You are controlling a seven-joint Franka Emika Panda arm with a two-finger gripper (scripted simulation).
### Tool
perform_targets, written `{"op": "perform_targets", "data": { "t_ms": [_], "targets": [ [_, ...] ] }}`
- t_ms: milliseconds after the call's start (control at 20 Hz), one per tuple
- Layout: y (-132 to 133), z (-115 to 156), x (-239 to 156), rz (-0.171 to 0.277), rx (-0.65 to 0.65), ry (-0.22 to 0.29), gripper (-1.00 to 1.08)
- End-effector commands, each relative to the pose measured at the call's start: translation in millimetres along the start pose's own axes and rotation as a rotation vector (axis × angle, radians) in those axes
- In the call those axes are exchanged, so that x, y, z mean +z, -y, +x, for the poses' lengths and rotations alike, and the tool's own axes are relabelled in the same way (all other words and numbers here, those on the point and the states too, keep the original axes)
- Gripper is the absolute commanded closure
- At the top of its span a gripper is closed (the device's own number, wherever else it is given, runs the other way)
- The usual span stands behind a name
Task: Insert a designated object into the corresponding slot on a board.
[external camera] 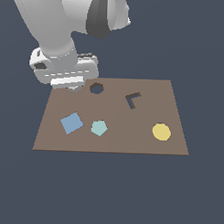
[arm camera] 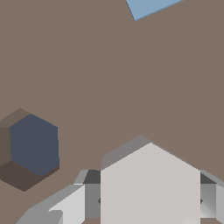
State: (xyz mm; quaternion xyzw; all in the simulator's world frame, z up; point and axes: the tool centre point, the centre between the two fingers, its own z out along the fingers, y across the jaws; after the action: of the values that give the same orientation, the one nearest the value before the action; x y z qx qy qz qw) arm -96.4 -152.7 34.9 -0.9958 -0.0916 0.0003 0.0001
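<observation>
In the wrist view a pale grey hexagonal block [arm camera: 151,183] sits between the fingers [arm camera: 65,205] of my gripper [arm camera: 148,203], which is shut on it. The block hangs just above the brown board [arm camera: 131,78]. The dark navy hexagonal slot [arm camera: 33,146] lies beside the block, a short gap away. In the exterior view my gripper [external camera: 73,86] hovers over the far corner of the board [external camera: 110,141] on the exterior view's left, just to the left of the slot [external camera: 96,88]. The hand hides the block there.
On the board lie a blue square [external camera: 71,123], a teal pentagon [external camera: 99,127] and a yellow disc [external camera: 161,131]. A dark L-shaped cutout [external camera: 132,100] is to the right of the slot. A corner of the blue square [arm camera: 148,6] shows in the wrist view.
</observation>
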Motion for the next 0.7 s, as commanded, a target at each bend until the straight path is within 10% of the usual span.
{"op": "perform_targets", "data": {
  "t_ms": [0,650],
  "targets": [
    [6,-2,-1,0.0,0.073,-0.001,1.08],
    [48,-3,-3,0.0,0.526,-0.001,1.08]
  ]
}}
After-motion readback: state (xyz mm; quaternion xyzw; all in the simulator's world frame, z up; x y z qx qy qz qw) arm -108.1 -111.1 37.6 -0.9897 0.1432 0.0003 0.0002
